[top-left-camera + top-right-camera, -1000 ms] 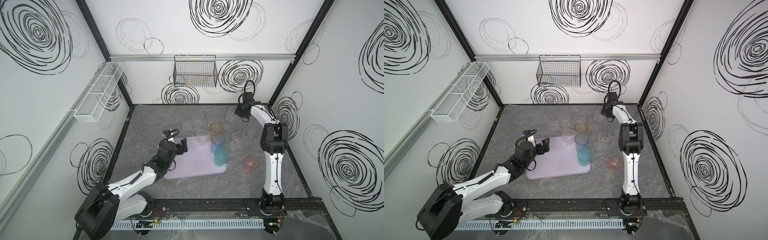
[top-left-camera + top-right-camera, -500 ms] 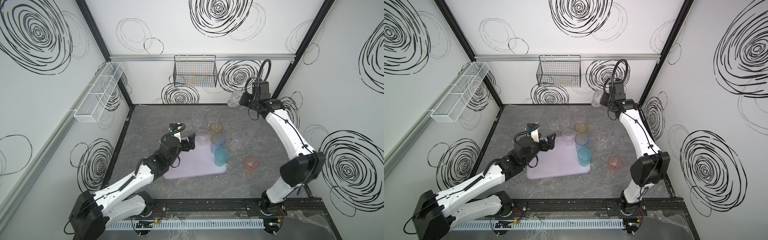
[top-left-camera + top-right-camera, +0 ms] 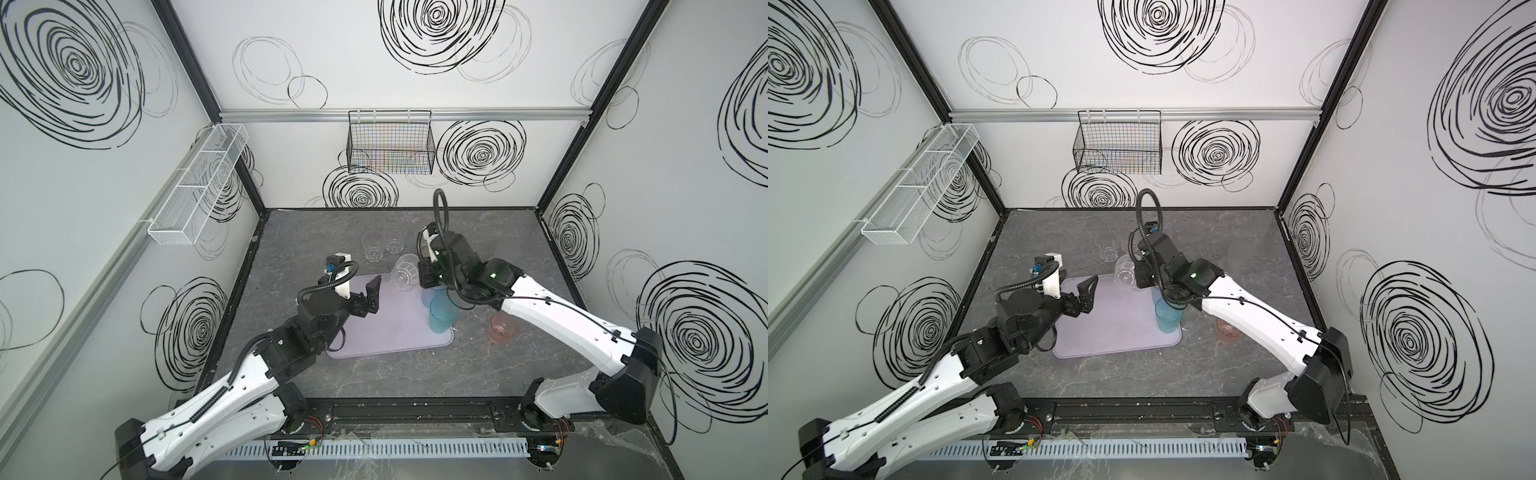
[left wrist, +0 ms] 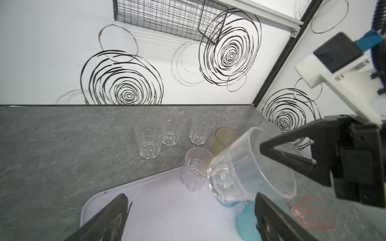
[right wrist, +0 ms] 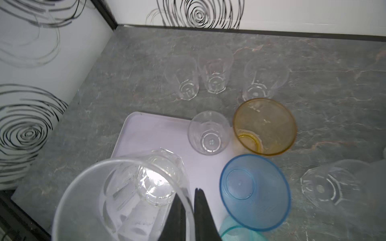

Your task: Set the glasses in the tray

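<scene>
The right pincer (image 5: 188, 194) is clamped on the rim of a held glass (image 5: 125, 198), one finger inside the mouth and one outside. It holds the clear glass tilted in the air above the far edge of the pale lilac tray (image 3: 386, 336), base pointing down toward the tray. In a top view the held glass (image 3: 1124, 272) shows just over that edge. The left pincer (image 4: 191, 197) hangs over the tray's left end, jaws wide apart and nothing gripped. Three glasses stand in the tray along its right side: a short clear glass (image 5: 208, 133) at the far right corner, a blue glass (image 5: 252, 192) next to it, and a teal glass (image 3: 442, 316) nearest the front, close to the rim. An amber glass (image 5: 265, 127) stands on the grey surface (image 3: 374, 386) just beyond that far corner, beside the short clear glass. A pink glass (image 3: 503, 328) sits on the surface to the right of the tray, apart from it. A row of three clear glasses (image 4: 172, 131) stands farther back, and a blurred clear glass (image 5: 328, 185) stands off the tray on the blue glass's far side. A black wire basket (image 3: 390, 143) hangs on the back wall and a white mesh basket (image 3: 199, 183) on the left wall.
</scene>
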